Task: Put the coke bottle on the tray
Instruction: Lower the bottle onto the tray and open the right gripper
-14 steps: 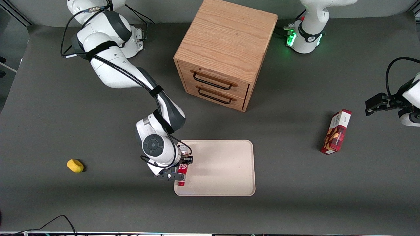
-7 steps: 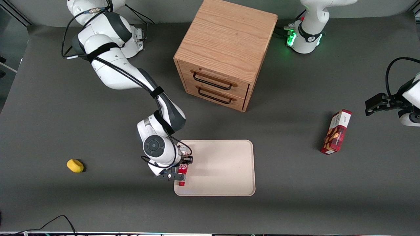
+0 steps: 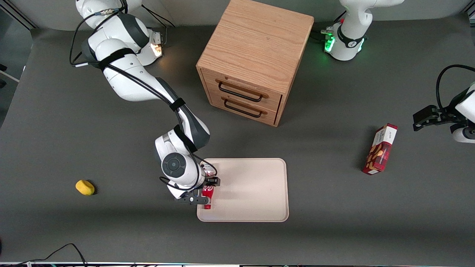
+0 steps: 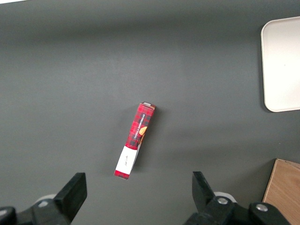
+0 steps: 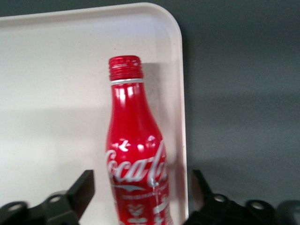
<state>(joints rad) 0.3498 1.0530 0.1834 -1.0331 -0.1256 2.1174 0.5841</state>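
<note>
- I have the pincer [image 3: 205, 191] [image 5: 143, 187] low over the tray's [image 3: 252, 189] [image 5: 56, 70] end toward the working arm, near the middle of that end.
- The pincer is spread wide. In the right wrist view I see its two dark fingers [image 5: 82, 192] standing on either side of the coke bottle [image 3: 207, 196] [image 5: 136, 154], with a strip of tray or shadow showing between each finger and the red body, so nothing is clamped.
- The coke bottle is on the tray, just inside the raised rim and running alongside it. Its red cap points toward the rounded near corner, and its white script faces the wrist camera. It looks to me as if it lies on its side, though I cannot be sure of that.
- The tray sits flat on the dark grey worktop [image 3: 74, 129], nearer the front camera than the wooden drawer cabinet [image 3: 256, 48], in front of the cabinet's two drawers.
- A red snack box [image 3: 380, 149] [image 4: 135, 140] sits well apart from the tray, toward the parked arm's end of the worktop.
- A small yellow object [image 3: 85, 187] sits on the worktop toward the working arm's end, well apart from the tray.
</note>
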